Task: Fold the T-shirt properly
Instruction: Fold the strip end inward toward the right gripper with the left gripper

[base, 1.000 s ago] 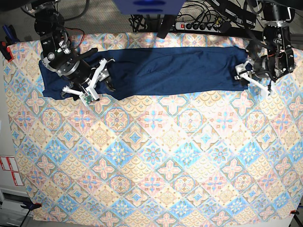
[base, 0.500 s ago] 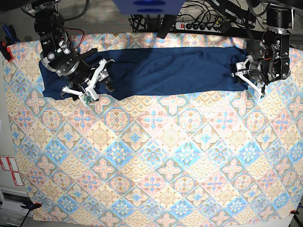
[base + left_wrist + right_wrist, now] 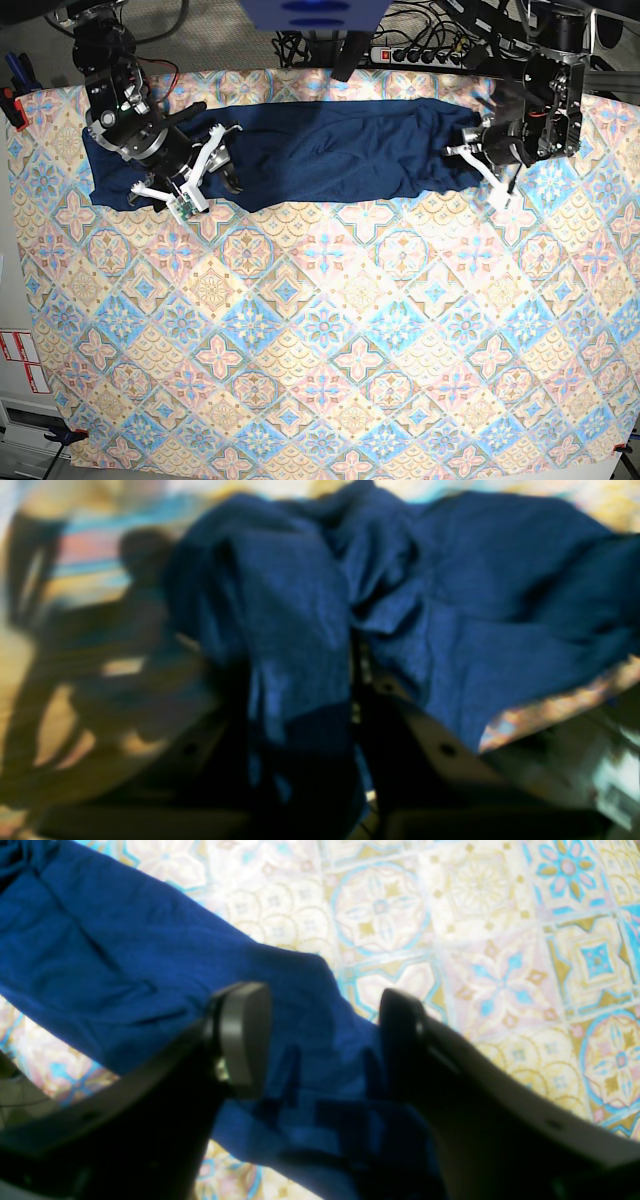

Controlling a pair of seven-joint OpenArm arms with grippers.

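Left gripper [image 3: 478, 160] is clamped on the T-shirt [image 3: 330, 150] at its end on the base view's right. In the left wrist view the navy cloth [image 3: 310, 630] is bunched up and draped right btwn the dark fingers [image 3: 430, 740], jaws nearly together w/ fabric in the gap. Right gripper [image 3: 320, 1040] sits w/ its jaws spread apart, hovering over the other end of the shirt [image 3: 150, 970]; whether the pads [image 3: 245, 1035] actually touch the cloth I can't tell, prob just above it. In the base view it's at [image 3: 205, 165], on the strip's lower edge toward the view's left.

Shirt itself lies as a long folded band across the top of the patterned tablecloth [image 3: 330, 340], running side to side btwn the two arms.

Vs the earlier frames: left arm has dragged its end inward, so the band is shorter now and the cloth by that gripper is rumpled instead of flat and square. Its jaws were wide open a sec ago, now pinched. Right arm and its end of the shirt look unchanged.

Hard to make out: left wrist view is badly motion-blurred, so exactly how much fabric is caught is unclear. Right wrist view crops the shirt at the top-left corner, and the finger bases are just dark blobs.
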